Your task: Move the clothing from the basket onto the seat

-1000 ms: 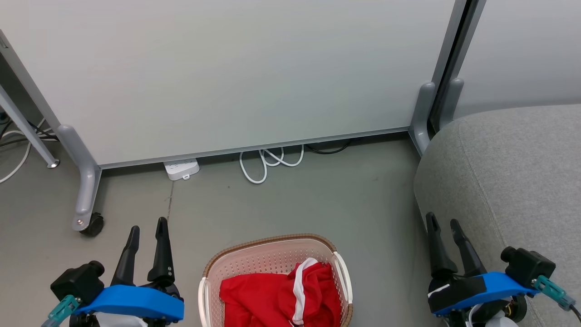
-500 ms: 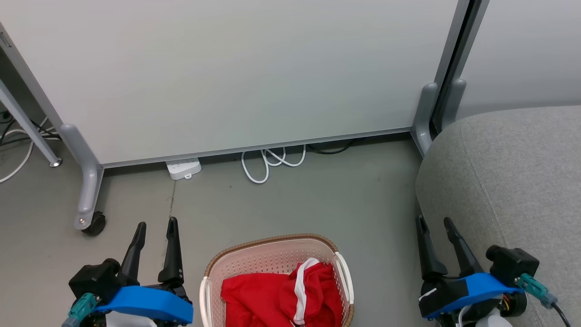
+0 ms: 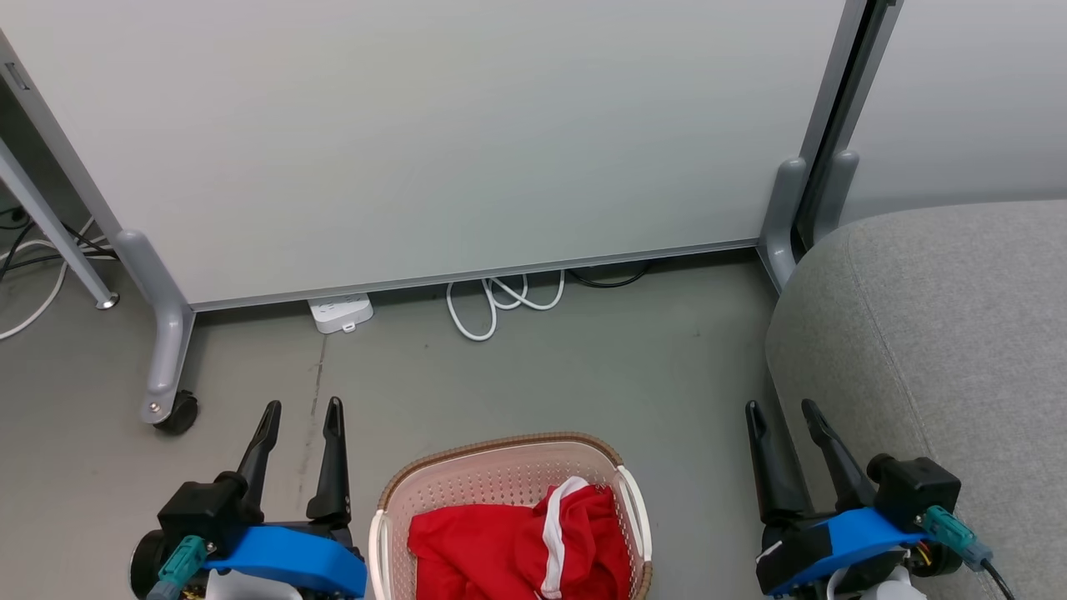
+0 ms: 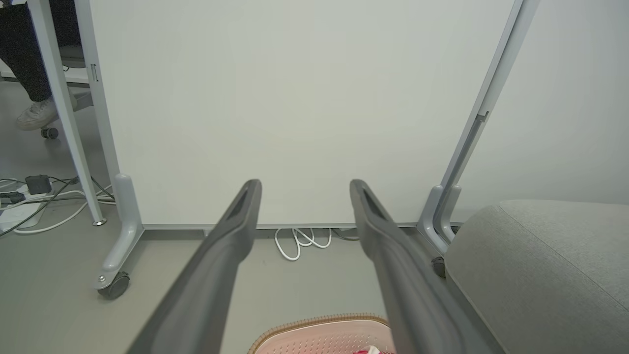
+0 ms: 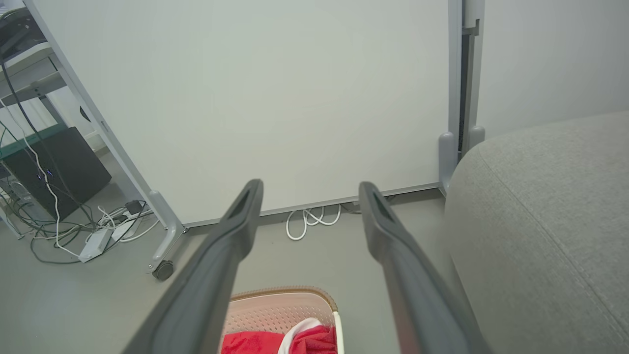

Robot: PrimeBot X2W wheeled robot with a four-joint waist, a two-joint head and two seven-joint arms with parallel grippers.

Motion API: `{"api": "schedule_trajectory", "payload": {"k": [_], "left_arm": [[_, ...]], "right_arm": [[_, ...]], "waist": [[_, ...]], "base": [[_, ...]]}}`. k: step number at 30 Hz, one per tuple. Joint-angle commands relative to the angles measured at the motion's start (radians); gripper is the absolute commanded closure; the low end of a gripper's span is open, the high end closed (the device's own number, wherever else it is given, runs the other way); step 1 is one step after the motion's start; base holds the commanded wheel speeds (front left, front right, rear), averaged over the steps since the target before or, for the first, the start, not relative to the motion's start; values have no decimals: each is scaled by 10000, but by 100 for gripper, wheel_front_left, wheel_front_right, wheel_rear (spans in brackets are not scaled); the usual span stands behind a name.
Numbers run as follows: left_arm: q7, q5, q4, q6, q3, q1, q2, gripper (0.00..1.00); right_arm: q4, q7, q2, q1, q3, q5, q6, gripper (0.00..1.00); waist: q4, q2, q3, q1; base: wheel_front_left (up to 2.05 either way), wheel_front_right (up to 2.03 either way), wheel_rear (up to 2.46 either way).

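While red clothing (image 3: 500, 550) lies in basket (image 3: 500, 444), left gripper (image 3: 303, 405) and right gripper (image 3: 779, 405) gape wide, empty.

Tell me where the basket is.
The basket sits on the floor, bottom centre of the head view, between the left gripper and right gripper, left of the sofa.

This looks to me like an office or lab corner. A white rolling partition (image 3: 417, 142) on a caster (image 3: 177, 412) screens off the space, with a power strip (image 3: 340, 312) and a looped white cable (image 3: 500, 300) under its edge on a bare grey floor (image 3: 583, 375). Past its end I see a dark computer tower (image 5: 54, 167), tangled cords (image 5: 73, 236) and a person's shoe (image 4: 37, 114) beside a chair wheel (image 4: 49, 132). A grey sofa (image 3: 959, 333) stands on my right.
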Motion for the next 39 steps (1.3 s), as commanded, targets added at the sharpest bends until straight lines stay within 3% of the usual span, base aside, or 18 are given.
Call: {"api": "schedule_trajectory", "payload": {"k": [1, 28, 39], "left_arm": [[-110, 241, 0, 54, -2, -127, 65, 0], [-623, 2078, 411, 97, -274, -168, 85, 0], [-602, 2011, 493, 75, -246, -129, 83, 0]], "right_arm": [[-3, -93, -48, -195, 48, -276, 1, 0], [619, -600, -54, -257, 224, -2324, 0, 0], [751, -595, -52, -237, 164, -2305, 0, 0]], "waist": [[6, 0, -6, 0], [102, 0, -68, 0], [116, 0, -84, 0]], "base": [[0, 0, 0], [0, 0, 0], [0, 0, 0]]}}
